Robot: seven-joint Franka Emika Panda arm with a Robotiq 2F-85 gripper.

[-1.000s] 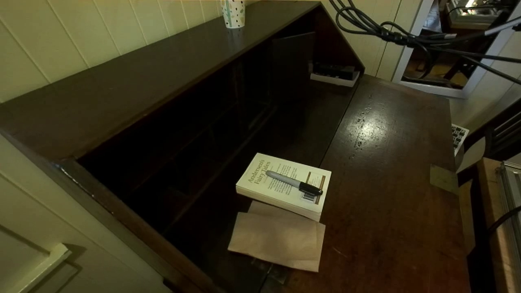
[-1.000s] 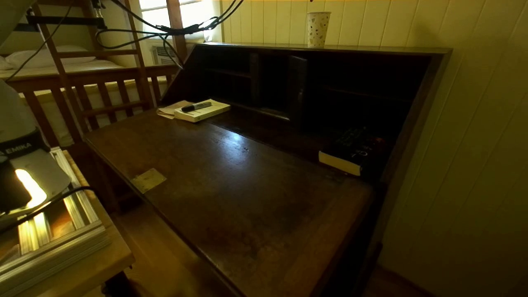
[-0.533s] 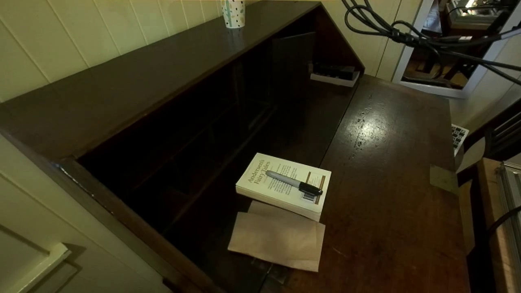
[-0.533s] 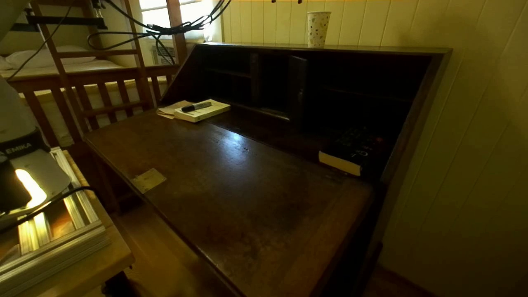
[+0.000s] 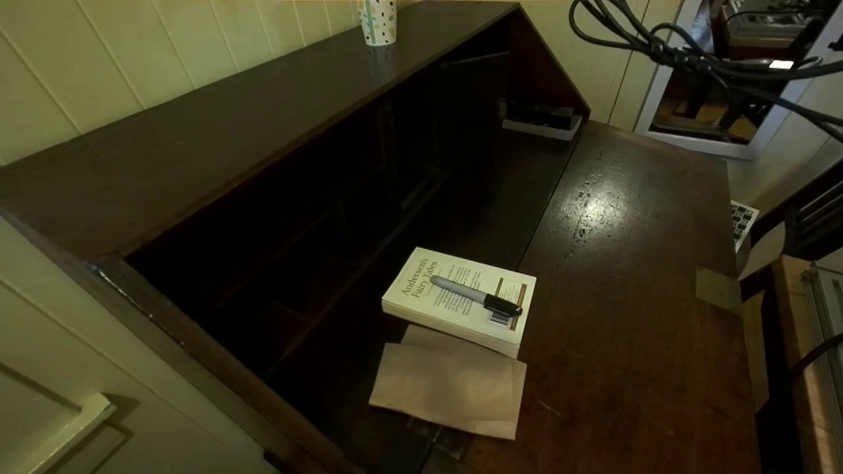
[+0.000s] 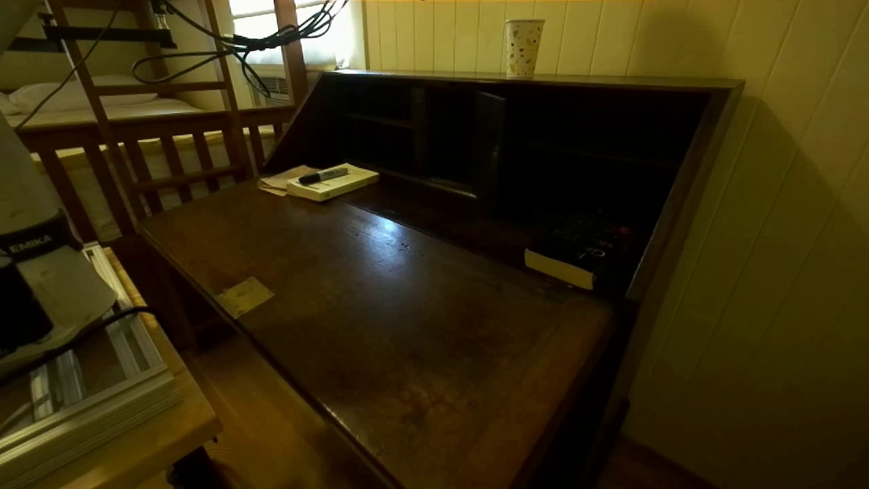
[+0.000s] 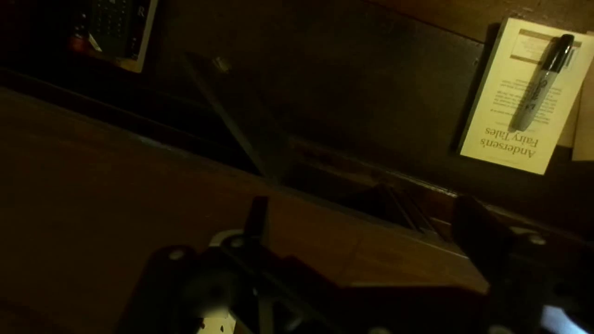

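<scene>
Well, the upright cup [image 6: 523, 49] is pale with scattered coloured spots

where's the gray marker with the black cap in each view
In an exterior view: gray cylindrical marker with black cap, just right of and below centre.
In an exterior view: marker, left of and above centre.
In the wrist view: marker, upper right.
Shared landmark: cream rectangular paperback book under it.
</scene>
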